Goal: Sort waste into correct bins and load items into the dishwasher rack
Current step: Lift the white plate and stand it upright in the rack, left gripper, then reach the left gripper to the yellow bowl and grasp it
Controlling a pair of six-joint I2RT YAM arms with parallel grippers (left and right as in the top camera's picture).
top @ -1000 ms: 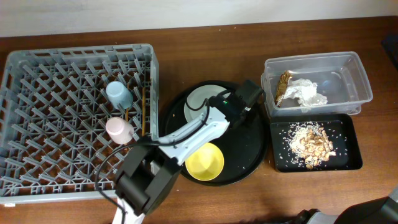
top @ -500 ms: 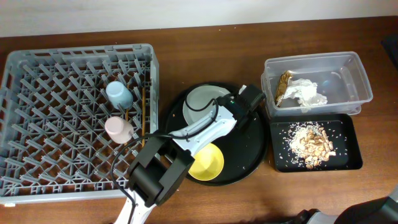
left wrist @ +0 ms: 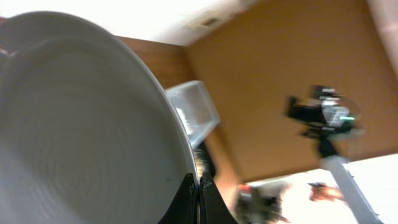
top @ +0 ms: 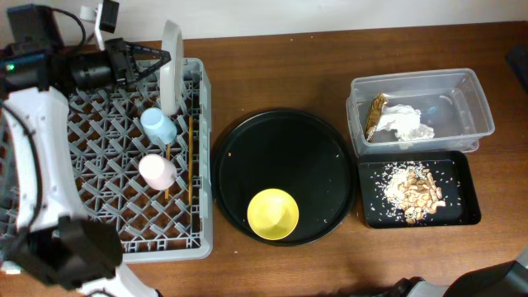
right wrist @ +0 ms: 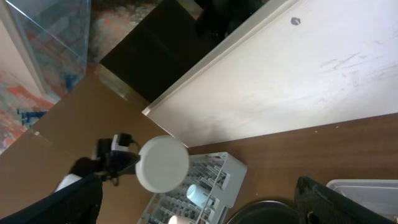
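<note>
The brown wooden table [top: 272,66] stands in front of a white wall. On the left sits the big square grey plastic rack [top: 74,190], full of pegs. The left gripper [top: 163,63] is over the rack's far edge. It is clamped tight on the rim of the pale grey-blue round plate [top: 171,58], which stands up on its edge there. I cannot tell if the plate touches the rack. In the left wrist view the plate fills the left side, and the dark fingertips [left wrist: 186,202] pinch its rim.

Inside the rack lie the small light-blue cup [top: 157,125] and, nearer, the small pink cup [top: 158,171]. The thin wooden chopsticks [top: 190,165] lie just beside them, by the rack's right wall.

In the middle is a large round black tray [top: 289,153]. The yellow bowl [top: 272,213] sits near its front edge.

On the right, the clear plastic tub [top: 472,87] holds the shiny golden-brown wrapper [top: 376,115] and the crumpled white paper napkin [top: 407,124]. Just in front, the shallow black rectangular tray [top: 369,198] holds the beige crumbly food scraps [top: 412,188].

The right gripper [right wrist: 196,199] shows clearly in its own wrist view. Its fingers are spread wide, with nothing between them.
</note>
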